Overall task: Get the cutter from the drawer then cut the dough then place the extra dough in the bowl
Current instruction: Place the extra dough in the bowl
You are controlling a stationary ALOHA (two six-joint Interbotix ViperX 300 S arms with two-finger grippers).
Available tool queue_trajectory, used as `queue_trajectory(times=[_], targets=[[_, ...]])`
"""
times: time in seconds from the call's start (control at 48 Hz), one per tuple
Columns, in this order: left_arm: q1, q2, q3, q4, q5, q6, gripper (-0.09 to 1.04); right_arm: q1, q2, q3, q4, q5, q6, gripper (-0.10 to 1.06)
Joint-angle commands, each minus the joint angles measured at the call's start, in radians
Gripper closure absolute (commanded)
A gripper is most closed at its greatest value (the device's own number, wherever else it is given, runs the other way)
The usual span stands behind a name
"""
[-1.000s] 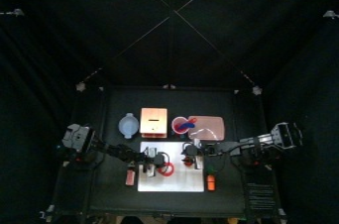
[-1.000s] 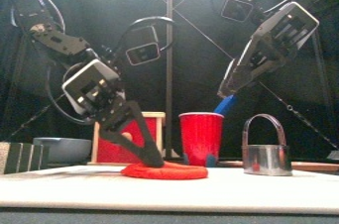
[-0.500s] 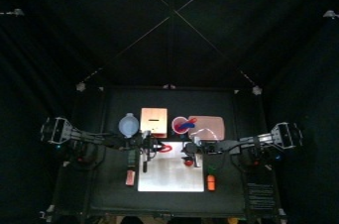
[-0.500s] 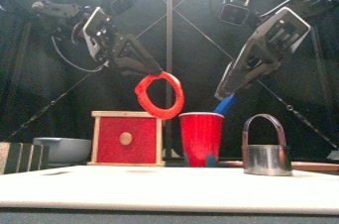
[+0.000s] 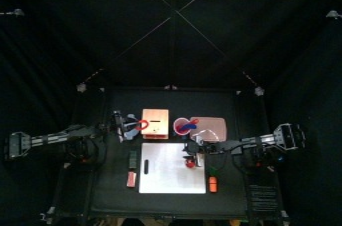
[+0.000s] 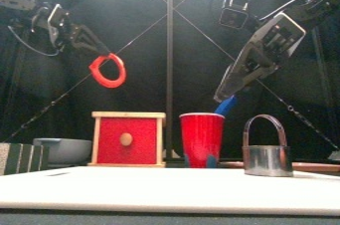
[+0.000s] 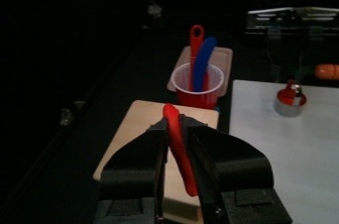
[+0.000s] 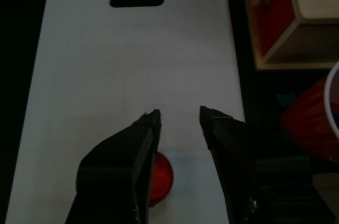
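My left gripper [image 6: 90, 50] is shut on a red dough ring [image 6: 107, 70], which hangs high in the air at the left, over the wooden box [image 6: 129, 139] and near the blue-grey bowl [image 6: 60, 150]. In the left wrist view the ring [image 7: 172, 144] shows edge-on between the jaws. A round red dough disc [image 8: 157, 176] lies on the white cutting board [image 8: 133, 69], close under my right gripper [image 8: 179, 119], which is open and holds nothing. The metal cutter [image 6: 267, 149] stands at the board's right.
A red cup [image 6: 202, 139] with a blue and a red toy knife stands behind the board, next to the box with its red drawer front. In the top view the left gripper [image 5: 130, 127] covers most of the bowl. The right gripper [image 5: 191, 150] hovers over the board.
My left gripper has lifted the dough ring off the board and carried it up and to the left. The right arm has stayed still.
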Motion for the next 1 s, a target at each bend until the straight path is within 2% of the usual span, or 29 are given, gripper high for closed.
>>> queue_trajectory(times=[0.021,0.167,0.354,0.521,0.646,0.917,1.0], targets=[[0.074,-0.003,0.034,-0.014,0.003,-0.002,0.35,-0.008,-0.011,-0.003,-0.003,-0.008,0.0,0.21],[0.074,0.057,0.077,-0.026,-0.002,-0.005,0.33,-0.009,-0.011,0.005,-0.003,-0.009,0.0,0.21],[0.04,0.167,0.071,-0.026,-0.008,-0.005,0.29,-0.017,-0.009,0.009,-0.005,-0.008,0.0,0.21],[0.025,0.179,0.087,-0.058,-0.048,-0.008,0.16,-0.017,-0.009,0.011,0.002,-0.008,0.002,0.21],[0.049,0.178,0.107,-0.172,-0.052,-0.009,0.08,-0.017,-0.009,0.015,0.002,-0.008,0.002,0.21],[0.072,0.178,0.112,-0.551,-0.051,-0.009,0.08,-0.023,-0.009,0.015,-0.003,-0.008,0.0,0.21],[0.072,0.178,0.114,-0.626,-0.043,-0.005,0.08,-0.025,-0.009,0.014,-0.002,-0.008,0.002,0.21]])
